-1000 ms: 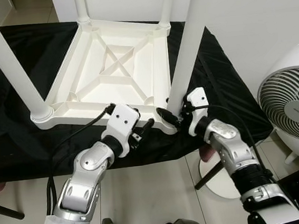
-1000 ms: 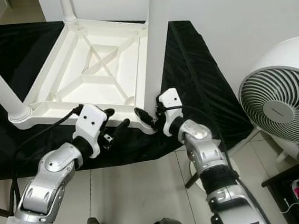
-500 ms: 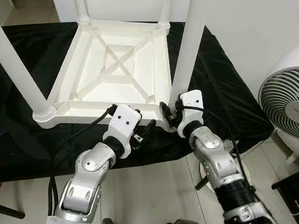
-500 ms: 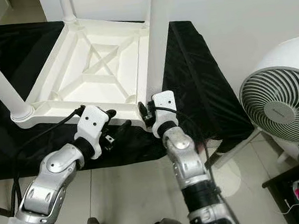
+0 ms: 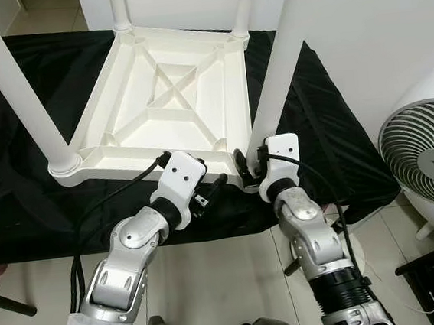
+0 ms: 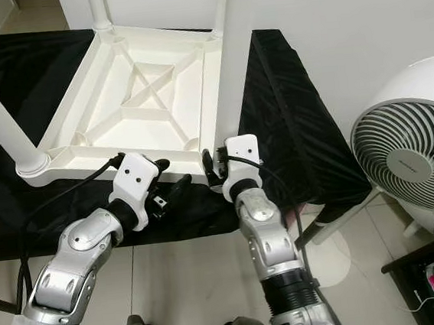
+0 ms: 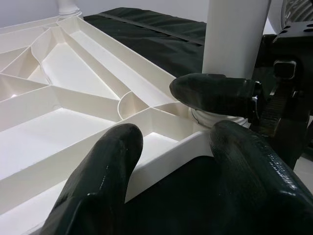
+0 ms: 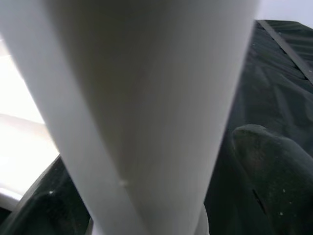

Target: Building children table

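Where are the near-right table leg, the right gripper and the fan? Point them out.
near-right table leg (image 5: 271,88), left eye view, mid-shaft.
right gripper (image 5: 242,166), left eye view, between its fingertips.
fan (image 6: 409,161), right eye view, grille.

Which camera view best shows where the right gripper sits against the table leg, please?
The left wrist view: it shows the right gripper at the base of the near-right leg. The eye views show the same contact from above, smaller. The right wrist view shows the leg in blurred close-up beside one black finger.
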`<state>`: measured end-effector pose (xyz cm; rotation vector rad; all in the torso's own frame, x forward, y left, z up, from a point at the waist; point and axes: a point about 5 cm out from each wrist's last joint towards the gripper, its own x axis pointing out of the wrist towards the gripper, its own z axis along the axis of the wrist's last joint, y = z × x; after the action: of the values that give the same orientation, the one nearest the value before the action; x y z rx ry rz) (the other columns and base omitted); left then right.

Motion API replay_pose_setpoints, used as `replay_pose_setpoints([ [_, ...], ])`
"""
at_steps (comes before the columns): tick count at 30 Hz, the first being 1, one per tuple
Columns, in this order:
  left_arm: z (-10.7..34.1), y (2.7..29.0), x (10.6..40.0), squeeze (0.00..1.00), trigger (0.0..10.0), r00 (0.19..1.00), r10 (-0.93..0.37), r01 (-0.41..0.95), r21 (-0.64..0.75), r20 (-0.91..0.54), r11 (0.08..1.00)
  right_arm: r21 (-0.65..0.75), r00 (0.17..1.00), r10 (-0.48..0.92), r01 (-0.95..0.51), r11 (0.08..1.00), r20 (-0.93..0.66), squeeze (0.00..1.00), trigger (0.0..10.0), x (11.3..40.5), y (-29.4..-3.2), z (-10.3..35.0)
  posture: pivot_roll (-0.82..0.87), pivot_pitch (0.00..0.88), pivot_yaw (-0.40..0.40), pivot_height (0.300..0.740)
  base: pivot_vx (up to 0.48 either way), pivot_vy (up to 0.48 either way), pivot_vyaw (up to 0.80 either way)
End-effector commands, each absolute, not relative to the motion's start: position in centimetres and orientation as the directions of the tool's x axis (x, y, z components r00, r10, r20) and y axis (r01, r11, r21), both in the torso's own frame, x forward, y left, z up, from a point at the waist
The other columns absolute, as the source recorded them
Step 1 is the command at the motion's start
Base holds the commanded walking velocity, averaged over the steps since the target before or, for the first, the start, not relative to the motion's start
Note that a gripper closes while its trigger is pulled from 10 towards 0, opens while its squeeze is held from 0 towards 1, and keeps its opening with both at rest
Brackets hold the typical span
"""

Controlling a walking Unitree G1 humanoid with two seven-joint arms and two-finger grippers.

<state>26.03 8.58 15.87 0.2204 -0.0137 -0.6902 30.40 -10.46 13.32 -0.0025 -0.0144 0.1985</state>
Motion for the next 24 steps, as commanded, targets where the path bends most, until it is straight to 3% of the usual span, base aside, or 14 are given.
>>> replay_pose_setpoints([
  [1,15.8,8.3,26.0,0.0,10.0,0.778,-0.625,0.623,0.208,-0.063,0.754,-0.013,0.982,0.19,-0.19,0.982,-0.001,1.0,10.0,30.5,-11.2,13.0,0.04,0.026,-0.075,0.74,0.0,0.0,0.0],
  [5,15.9,8.3,26.1,0.0,10.0,0.777,-0.626,0.624,0.21,-0.061,0.753,-0.015,0.931,0.363,-0.363,0.932,0.035,1.0,10.0,30.8,-11.3,13.7,0.04,0.018,-0.072,0.74,0.0,0.0,0.0],
  [10,15.9,8.4,26.2,0.0,10.0,0.777,-0.627,0.624,0.21,-0.06,0.753,-0.047,0.903,0.427,-0.425,0.904,0.045,1.0,10.0,31.1,-11.5,14.0,0.04,0.018,-0.072,0.74,0.0,0.0,0.0],
  [11,16.0,8.3,26.2,0.0,10.0,0.776,-0.628,0.624,0.213,-0.058,0.752,-0.126,0.81,0.585,-0.577,0.807,0.034,0.0,10.0,31.6,-11.6,14.2,0.04,0.013,-0.071,0.74,0.0,0.0,0.0],
  [18,16.1,8.2,26.3,0.0,10.0,0.774,-0.63,0.626,0.215,-0.057,0.75,-0.177,0.657,0.753,-0.744,0.644,-0.023,0.0,10.0,32.4,-11.2,14.1,0.05,0.015,-0.074,0.74,0.0,0.0,0.0],
  [23,16.1,8.3,26.2,0.0,10.0,0.776,-0.628,0.623,0.217,-0.057,0.751,-0.179,0.625,0.779,-0.773,0.609,-0.05,0.0,10.0,32.6,-11.0,13.8,0.06,0.018,-0.077,0.74,0.0,0.0,0.0],
  [24,16.1,8.4,26.2,0.0,10.0,0.776,-0.628,0.624,0.217,-0.059,0.751,-0.173,0.611,0.79,-0.785,0.595,-0.053,0.0,3.1,32.7,-11.0,13.7,0.06,0.021,-0.079,0.74,0.0,0.0,0.0],
])
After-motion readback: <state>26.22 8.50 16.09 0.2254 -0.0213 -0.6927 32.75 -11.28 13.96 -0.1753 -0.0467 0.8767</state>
